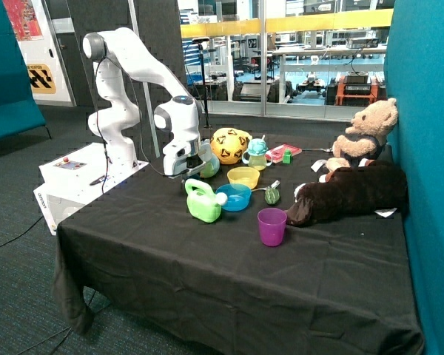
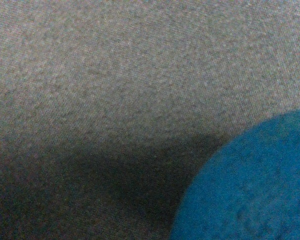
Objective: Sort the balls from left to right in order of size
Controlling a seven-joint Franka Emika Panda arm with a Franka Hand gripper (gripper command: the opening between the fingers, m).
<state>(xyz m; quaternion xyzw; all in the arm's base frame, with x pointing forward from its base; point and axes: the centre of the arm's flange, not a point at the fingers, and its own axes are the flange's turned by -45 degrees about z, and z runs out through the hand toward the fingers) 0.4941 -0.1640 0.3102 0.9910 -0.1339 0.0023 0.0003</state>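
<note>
- You see the arm (image 1: 129, 74) reaching down over the table's (image 1: 207, 274) back corner, with the gripper (image 1: 179, 171) low, just above the cloth.
- You cannot tell from either view how the gripper is set; its tip is hidden behind the green can (image 1: 203, 201) and the arm's own body.
- A green ball (image 1: 209, 164) sits just beside the gripper, partly hidden by it. You cannot tell whether the two touch.
- The yellow ball (image 1: 231, 145), the largest ball in sight, rests behind the green ball, near the baby bottle (image 1: 257, 154).
- The round white tip of the can's spout lies against the rim of the blue bowl (image 1: 235, 197).
- The yellow bowl (image 1: 243, 177) stands just behind the blue bowl; the purple cup (image 1: 271, 226) stands upright in front, apart from both.
- A small dark green item (image 1: 271, 196) lies between the blue bowl and the dark plush (image 1: 348, 194).
- The teddy bear (image 1: 365, 133) sits at the back against the teal partition (image 1: 429, 148), above the plush.
- The wrist view shows cloth (image 2: 115, 75) at close range and part of a round blue object (image 2: 255, 185) at one corner, with a shadow beside it.
- The balls are clustered, not set in a row by size.
</note>
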